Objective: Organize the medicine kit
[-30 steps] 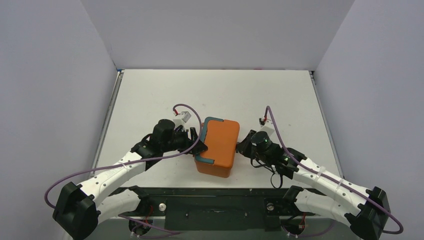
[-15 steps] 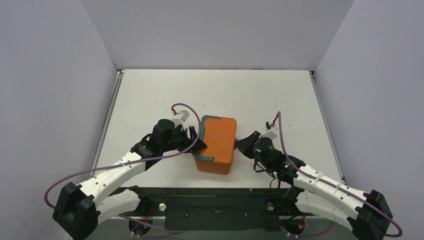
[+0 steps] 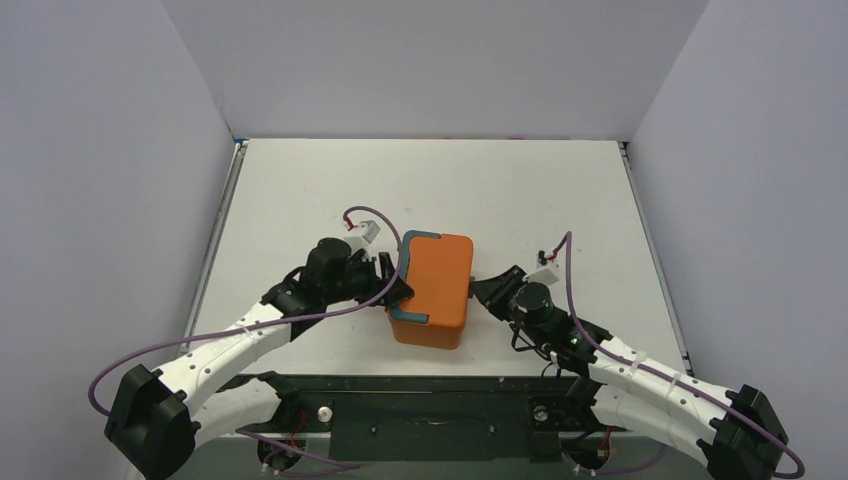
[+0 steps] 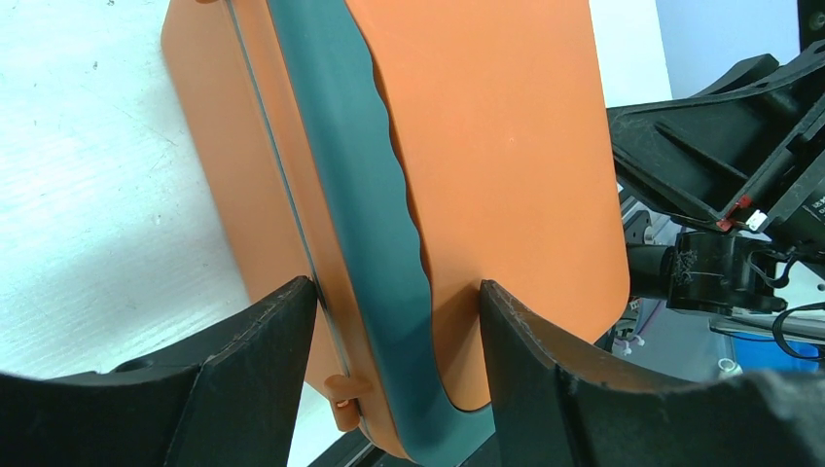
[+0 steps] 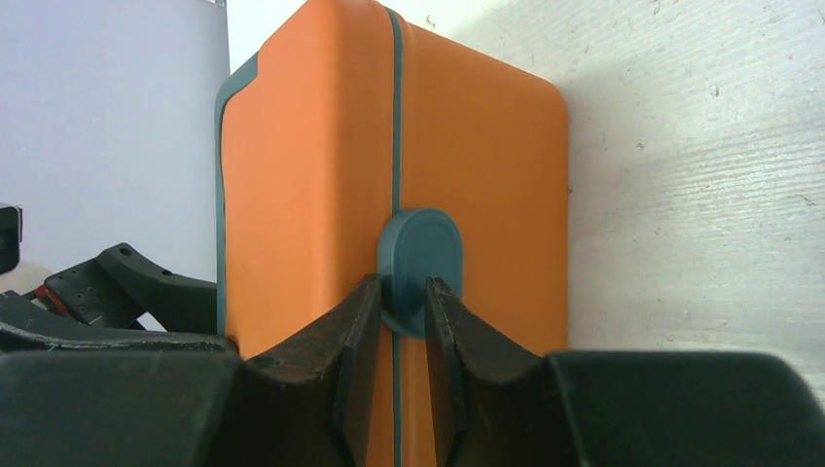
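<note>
Your orange box (image 3: 435, 285) lies shut on the desk (image 3: 500, 190), a little toward 6 o'clock from its middle. At the box's 9 o'clock side your left gripper (image 3: 393, 285) has its jaws spread wide, one on either side of the teal handle (image 4: 375, 243), though you cannot tell whether they press on it. At 3 o'clock your right gripper (image 3: 480, 287) is nearly closed, its fingertips at the round teal latch (image 5: 420, 253) but not gripping it.
</note>
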Available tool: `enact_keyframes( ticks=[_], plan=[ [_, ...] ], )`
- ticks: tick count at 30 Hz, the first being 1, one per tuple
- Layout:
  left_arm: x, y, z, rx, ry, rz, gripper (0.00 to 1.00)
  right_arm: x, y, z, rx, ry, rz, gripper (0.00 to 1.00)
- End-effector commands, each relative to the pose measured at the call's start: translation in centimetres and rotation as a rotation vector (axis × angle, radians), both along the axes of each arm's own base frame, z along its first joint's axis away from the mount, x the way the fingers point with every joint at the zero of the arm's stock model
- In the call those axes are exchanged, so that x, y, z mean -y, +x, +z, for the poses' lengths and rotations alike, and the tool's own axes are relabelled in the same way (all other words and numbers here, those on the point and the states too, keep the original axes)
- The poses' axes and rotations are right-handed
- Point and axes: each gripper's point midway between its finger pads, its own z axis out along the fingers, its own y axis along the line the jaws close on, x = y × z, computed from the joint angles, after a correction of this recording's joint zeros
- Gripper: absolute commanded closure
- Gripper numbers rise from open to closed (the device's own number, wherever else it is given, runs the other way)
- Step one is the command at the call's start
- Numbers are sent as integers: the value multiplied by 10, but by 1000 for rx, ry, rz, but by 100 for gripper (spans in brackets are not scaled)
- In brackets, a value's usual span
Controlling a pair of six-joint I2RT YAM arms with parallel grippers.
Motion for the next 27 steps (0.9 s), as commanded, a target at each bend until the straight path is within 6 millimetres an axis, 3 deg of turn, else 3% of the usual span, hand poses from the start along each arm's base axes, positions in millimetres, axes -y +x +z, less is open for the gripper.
enact_keyframes(
  ticks=[1, 9, 19, 23, 27],
  plan=[
    [-7, -32, -33, -91, 142, -101, 44, -25, -21, 11, -15, 75, 144, 77],
    [-13, -26, -30, -73, 189, -84, 43, -4, -13, 28, 37, 40, 59, 72],
    [-15, -23, -31, -73, 212, -81, 44, 22, -7, 25, 46, 12, -57, 70],
    [-14, -23, -30, -72, 212, -84, 44, 27, -3, 19, 23, -13, -87, 80],
    [-14, -23, -30, -73, 211, -81, 43, 28, 1, 13, -4, -35, -109, 99]
  ],
)
